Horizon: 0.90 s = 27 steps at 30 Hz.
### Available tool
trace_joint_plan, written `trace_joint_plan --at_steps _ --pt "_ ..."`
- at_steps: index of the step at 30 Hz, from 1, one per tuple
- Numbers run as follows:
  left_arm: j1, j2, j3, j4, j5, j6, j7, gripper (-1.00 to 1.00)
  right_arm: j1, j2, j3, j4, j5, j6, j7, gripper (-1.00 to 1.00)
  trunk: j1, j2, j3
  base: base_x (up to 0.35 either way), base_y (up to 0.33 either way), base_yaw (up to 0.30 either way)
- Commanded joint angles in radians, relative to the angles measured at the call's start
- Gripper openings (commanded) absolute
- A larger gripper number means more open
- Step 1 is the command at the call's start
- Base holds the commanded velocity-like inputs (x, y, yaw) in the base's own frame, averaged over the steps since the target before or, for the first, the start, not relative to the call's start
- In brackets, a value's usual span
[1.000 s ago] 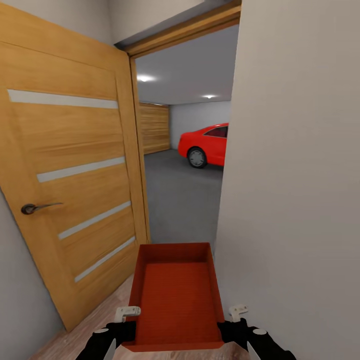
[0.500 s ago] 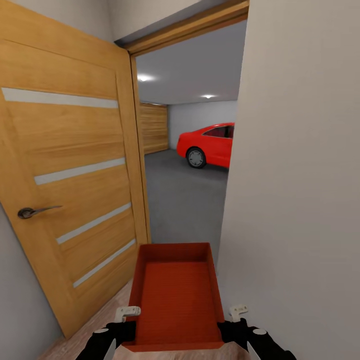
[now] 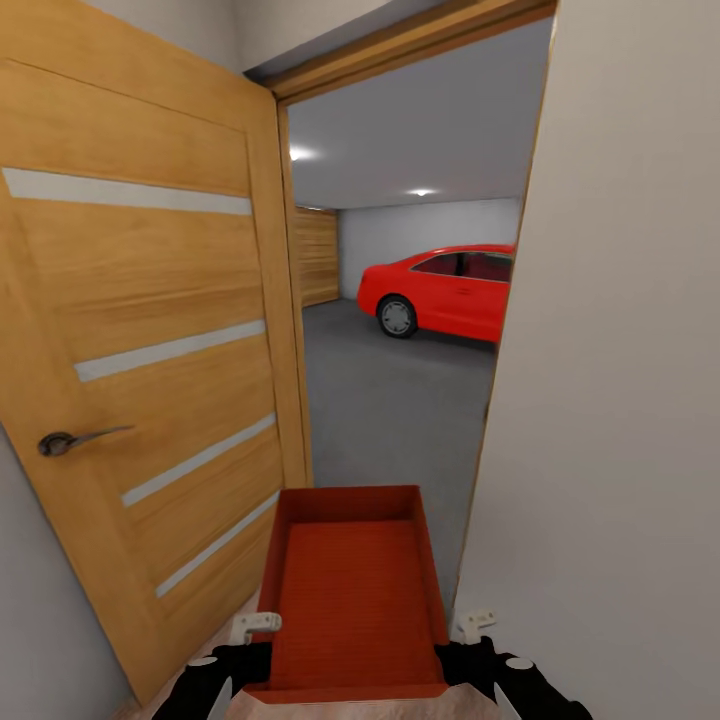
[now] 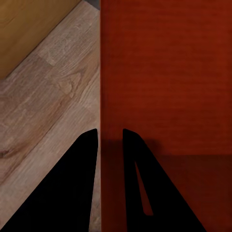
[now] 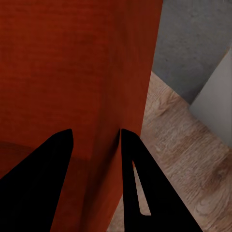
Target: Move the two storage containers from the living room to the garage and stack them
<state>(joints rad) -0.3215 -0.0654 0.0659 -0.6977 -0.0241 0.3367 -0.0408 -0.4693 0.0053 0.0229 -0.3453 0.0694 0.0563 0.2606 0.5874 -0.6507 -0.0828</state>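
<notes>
Container (image 3: 350,590) — orange-red, open-topped, thin-walled, empty — clamped by left gripper (image 4: 110,137) and right gripper (image 5: 95,137).

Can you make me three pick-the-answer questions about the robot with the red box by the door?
1. Where is the storage container?
A. Between both end effectors, before the doorway
B. On the car's roof
C. On the garage floor

2. What colour is the car?
A. Blue
B. Red
C. White

3. How is the wooden door?
A. Shut
B. Lying flat
C. Swung open

Answers:
1 A: the left end effector and right end effector flank its walls, with wood planks below in the wrist views.
2 B: its body is bright red.
3 C: the garage shows through the opening beside it.
</notes>
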Motion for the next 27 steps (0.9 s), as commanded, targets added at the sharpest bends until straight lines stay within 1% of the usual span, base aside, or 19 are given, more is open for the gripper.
trace_joint_plan --at_steps 1,20,27 --pt "-0.001 0.027 0.009 0.0 -0.027 0.005 0.019 -1.0 0.0 -0.001 0.02 -0.004 -0.01 -0.035 0.094 -1.0 0.001 -0.001 -0.002 0.202 0.219 0.0" --pt "-0.001 0.027 0.009 0.0 -0.027 0.005 0.019 -1.0 0.0 -0.001 0.02 -0.004 -0.012 -0.035 0.094 -1.0 0.001 -0.001 -0.002 0.217 0.201 0.0" --pt "-0.001 0.026 0.009 0.0 -0.027 0.005 0.019 -1.0 0.0 -0.001 0.02 -0.004 -0.013 -0.035 0.094 -1.0 0.001 -0.001 -0.002 0.035 0.026 0.0"
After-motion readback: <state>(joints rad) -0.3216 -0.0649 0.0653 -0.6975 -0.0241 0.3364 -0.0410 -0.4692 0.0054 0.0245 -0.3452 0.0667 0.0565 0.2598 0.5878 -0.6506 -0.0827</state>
